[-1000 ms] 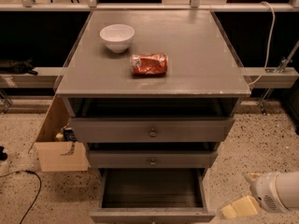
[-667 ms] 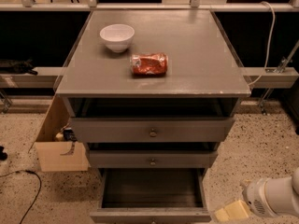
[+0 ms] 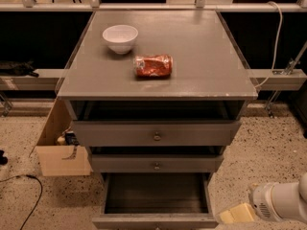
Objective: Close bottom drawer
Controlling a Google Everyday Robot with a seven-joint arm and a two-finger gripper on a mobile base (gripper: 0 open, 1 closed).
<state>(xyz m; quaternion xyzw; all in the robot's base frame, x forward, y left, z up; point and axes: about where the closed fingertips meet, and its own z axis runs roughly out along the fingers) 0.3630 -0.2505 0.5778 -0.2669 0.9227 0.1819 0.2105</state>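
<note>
Where the view ends at its lower right corner, the pincer [image 3: 236, 213] shows as a pale yellow tip ahead of a white arm segment [image 3: 280, 201]. It is low over the speckled floor [image 3: 268, 147] and just beside the right end of the bottom drawer [image 3: 156, 195]. Whether the pincer is open or closed cannot be told, nor whether it touches the drawer. The bottom drawer stands pulled well out from the grey cabinet, its dark interior exposed and its flat front lying along the lower edge of the view. Above it sits the middle drawer [image 3: 156, 164] with a small knob, and above that the wider top drawer [image 3: 156, 134] with a round brass knob; a dark gap shows over each. An open cardboard box [image 3: 62, 159] stands on the floor to the left of the cabinet. On the tabletop [image 3: 201, 66] a red crushed can [image 3: 153, 65] lies on its side. Behind it and to its left, apart from it, a white bowl [image 3: 120, 37] sits upright.
</note>
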